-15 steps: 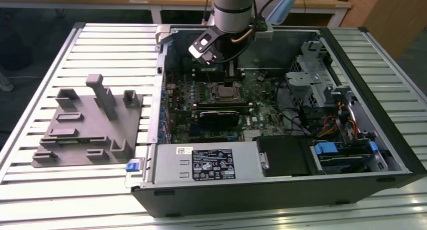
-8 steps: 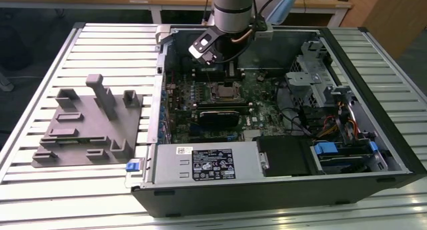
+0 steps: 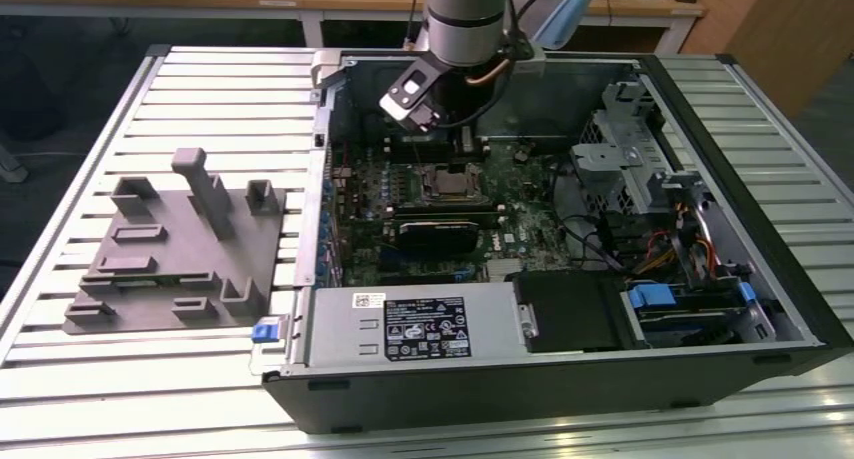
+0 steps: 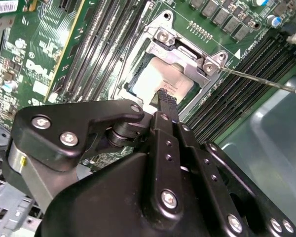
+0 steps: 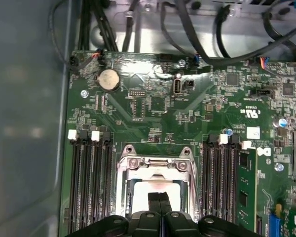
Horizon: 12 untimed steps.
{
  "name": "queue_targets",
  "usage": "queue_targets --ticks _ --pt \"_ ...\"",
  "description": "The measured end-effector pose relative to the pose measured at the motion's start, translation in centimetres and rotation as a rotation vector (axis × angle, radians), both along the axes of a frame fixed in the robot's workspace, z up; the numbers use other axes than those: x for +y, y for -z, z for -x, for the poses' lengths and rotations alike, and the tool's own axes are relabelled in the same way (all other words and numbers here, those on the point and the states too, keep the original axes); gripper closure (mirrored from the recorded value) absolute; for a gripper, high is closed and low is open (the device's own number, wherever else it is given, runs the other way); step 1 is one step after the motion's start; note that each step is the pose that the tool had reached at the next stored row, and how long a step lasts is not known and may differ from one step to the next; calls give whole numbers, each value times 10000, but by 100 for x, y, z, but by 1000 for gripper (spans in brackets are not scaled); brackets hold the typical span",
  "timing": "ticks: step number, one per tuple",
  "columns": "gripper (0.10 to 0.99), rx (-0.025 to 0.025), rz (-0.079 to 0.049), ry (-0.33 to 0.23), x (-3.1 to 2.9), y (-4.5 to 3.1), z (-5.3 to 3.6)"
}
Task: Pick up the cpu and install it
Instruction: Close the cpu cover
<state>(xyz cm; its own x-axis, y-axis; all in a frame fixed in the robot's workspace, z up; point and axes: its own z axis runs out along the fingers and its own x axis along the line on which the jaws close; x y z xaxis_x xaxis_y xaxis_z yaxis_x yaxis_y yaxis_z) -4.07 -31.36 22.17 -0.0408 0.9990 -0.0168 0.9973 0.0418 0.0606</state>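
Note:
The cpu [image 4: 155, 81] is a small square chip with a silvery-white top. It lies flat in the motherboard socket under a metal load plate [image 4: 187, 58], and shows too in the first wrist view [image 5: 143, 190] and the exterior view [image 3: 451, 186]. My gripper [image 4: 164, 95] hangs just above its middle, black fingertips [image 5: 153, 198] pressed together with nothing between them. In the exterior view the gripper [image 3: 451, 129] is inside the open computer case, over the socket. A thin socket lever [image 4: 259, 80] sticks out sideways from the socket.
Memory slots [image 5: 89, 182] flank the socket, with one green module [image 5: 246, 190] fitted. The case holds a white-labelled power-supply box [image 3: 414, 324], a black card [image 3: 434, 229] and a drive cage [image 3: 641, 149]. A grey fixture [image 3: 174, 249] stands on the table at the exterior view's left.

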Motion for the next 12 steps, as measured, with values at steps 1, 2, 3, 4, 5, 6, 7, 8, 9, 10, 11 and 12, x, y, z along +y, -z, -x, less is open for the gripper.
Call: queue_targets --ticks 1,2,3,4,5,6,7,8,9,10,11,12 --pt "980 0 0 -115 0 0 0" --pt "980 0 0 -243 0 0 0" --pt "980 0 0 -357 0 1 0" --pt "980 0 0 -480 0 1 0" --pt "980 0 0 -607 0 1 0" --pt "980 -1 0 -737 0 1 0" --pt "980 0 0 -880 0 1 0" --pt "980 0 1 -1017 0 2 0" --pt "980 0 2 -1153 0 2 0" --pt "980 0 3 -1291 0 2 0" --pt "980 0 3 -1428 0 2 0" --pt "980 0 5 -1567 0 3 0"
